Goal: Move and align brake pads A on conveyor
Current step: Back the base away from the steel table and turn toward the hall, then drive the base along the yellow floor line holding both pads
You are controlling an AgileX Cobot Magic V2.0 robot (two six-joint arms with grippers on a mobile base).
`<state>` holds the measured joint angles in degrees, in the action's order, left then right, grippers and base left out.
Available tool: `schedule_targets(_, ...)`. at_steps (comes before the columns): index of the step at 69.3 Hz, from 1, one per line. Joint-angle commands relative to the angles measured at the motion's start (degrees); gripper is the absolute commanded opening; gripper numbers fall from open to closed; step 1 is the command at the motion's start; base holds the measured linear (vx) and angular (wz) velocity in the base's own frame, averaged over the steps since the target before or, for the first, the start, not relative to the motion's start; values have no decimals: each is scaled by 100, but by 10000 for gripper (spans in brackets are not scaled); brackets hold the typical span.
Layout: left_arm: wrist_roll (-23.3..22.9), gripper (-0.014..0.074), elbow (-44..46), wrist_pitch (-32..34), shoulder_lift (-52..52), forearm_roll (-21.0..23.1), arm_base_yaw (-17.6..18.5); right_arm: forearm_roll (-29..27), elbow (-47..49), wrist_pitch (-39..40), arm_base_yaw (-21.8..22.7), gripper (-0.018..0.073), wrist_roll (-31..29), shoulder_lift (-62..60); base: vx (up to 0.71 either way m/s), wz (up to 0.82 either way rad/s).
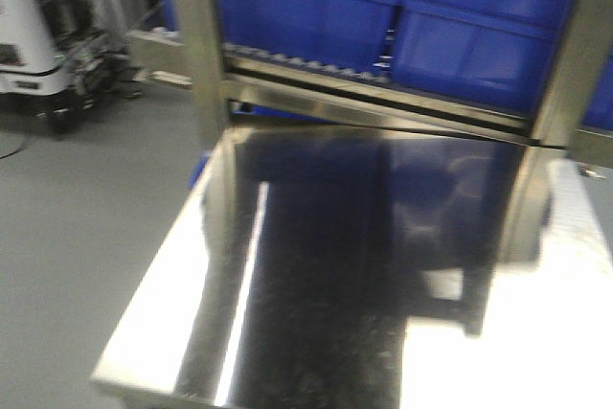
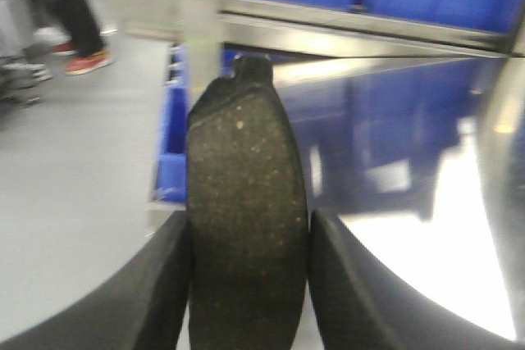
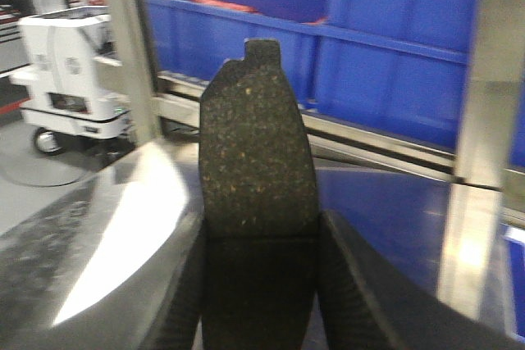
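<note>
In the left wrist view a dark grey speckled brake pad stands on end between the black fingers of my left gripper, which is shut on its sides. The right wrist view shows the same for my right gripper: it is shut on another brake pad, whose notched tip points up and whose groove sits level with the fingertips. Both pads hang above a shiny steel table. The conveyor is out of view. Neither gripper shows in the front view.
Blue plastic bins sit on a roller rack behind the steel table, framed by steel uprights. Grey floor lies to the left, with a white machine at its far end. A person's legs stand at the far left.
</note>
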<state>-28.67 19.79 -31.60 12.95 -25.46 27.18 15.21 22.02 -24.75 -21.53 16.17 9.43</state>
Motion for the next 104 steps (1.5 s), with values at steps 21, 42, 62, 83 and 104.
schedule_targets(21, -27, -6, 167, 486, 46, -141, 15, 124, 159, 597, 41, -4, -48, 66, -16, 68)
schedule_targets(42, -27, -6, 167, 480, 46, -141, 15, 124, 159, 597, 41, -4, -48, 66, -16, 63)
schedule_targets(62, -27, -6, 167, 485, 46, -141, 15, 124, 159, 597, 41, -4, -48, 66, -17, 68)
schedule_targets(83, -27, -6, 167, 485, 46, -141, 15, 124, 159, 597, 41, -4, -48, 66, -14, 81)
schedule_targets(104, -27, -6, 167, 485, 46, -141, 15, 124, 159, 597, 25, -4, -48, 66, -8, 89)
